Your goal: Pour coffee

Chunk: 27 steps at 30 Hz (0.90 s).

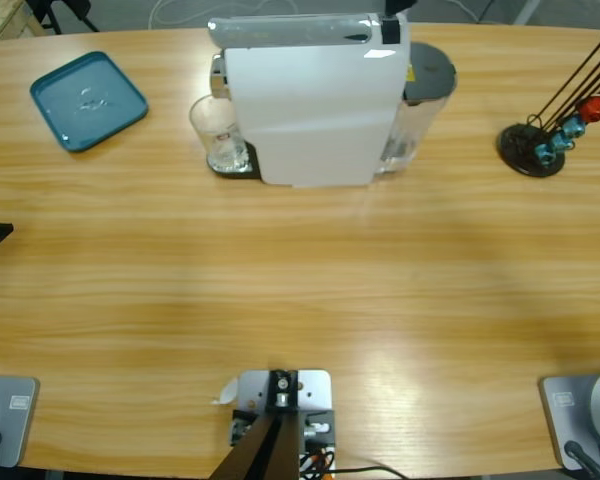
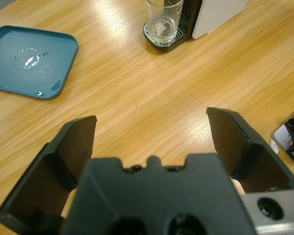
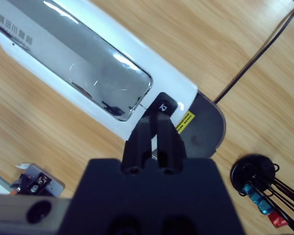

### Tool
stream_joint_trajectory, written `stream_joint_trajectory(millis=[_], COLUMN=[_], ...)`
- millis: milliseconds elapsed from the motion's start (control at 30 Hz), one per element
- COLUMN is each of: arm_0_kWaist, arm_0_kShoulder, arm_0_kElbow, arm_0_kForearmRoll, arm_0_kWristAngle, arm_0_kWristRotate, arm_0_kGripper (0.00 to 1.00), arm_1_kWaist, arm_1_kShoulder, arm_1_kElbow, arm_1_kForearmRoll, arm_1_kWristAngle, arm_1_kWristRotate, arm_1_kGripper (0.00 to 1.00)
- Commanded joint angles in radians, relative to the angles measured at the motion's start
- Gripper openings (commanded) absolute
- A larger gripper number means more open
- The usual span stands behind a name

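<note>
Your left gripper [image 2: 152,147] hung wide open and empty over the table [image 1: 300,290]. Your right gripper [image 3: 156,128] was pinched shut on the machine's [image 1: 310,100] button [image 3: 164,105]. The glass [image 1: 218,132] stood under the spout; no coffee showed in it.

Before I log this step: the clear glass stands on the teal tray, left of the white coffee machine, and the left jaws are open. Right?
Not quite. The clear glass stands on the dark drip grate at the foot of the white coffee machine, not on the teal tray, which lies apart on the table. The left wrist view shows this. The rest holds: the left gripper has its jaws open.
</note>
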Motion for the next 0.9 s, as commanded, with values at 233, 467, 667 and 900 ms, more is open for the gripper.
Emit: stream_joint_trajectory(millis=[233,467,667,900], arm_0_kWaist=[0.007,0.007,0.005,0.005], arm_0_kShoulder=[0.026,0.031,0.031,0.031], arm_0_kElbow=[0.0,0.0,0.0,0.0], arm_0_kForearmRoll=[0.013,0.013,0.014,0.014], arm_0_kWristAngle=[-0.02,-0.024,-0.027,-0.029], arm_0_kWristRotate=[0.002,0.002,0.002,0.002], arm_0_kGripper=[0.977,0.977,0.977,0.977], arm_1_kWaist=[0.01,0.006,-0.001,-0.005], arm_1_kShoulder=[0.079,0.085,0.081,0.081], arm_1_kElbow=[-0.075,-0.074,-0.048,-0.033], arm_1_kForearmRoll=[0.046,0.055,0.055,0.055], arm_1_kWristAngle=[-0.013,-0.018,-0.051,-0.056], arm_1_kWristRotate=[-0.025,-0.028,-0.031,-0.032], arm_1_kGripper=[0.0,0.0,0.0,0.0])
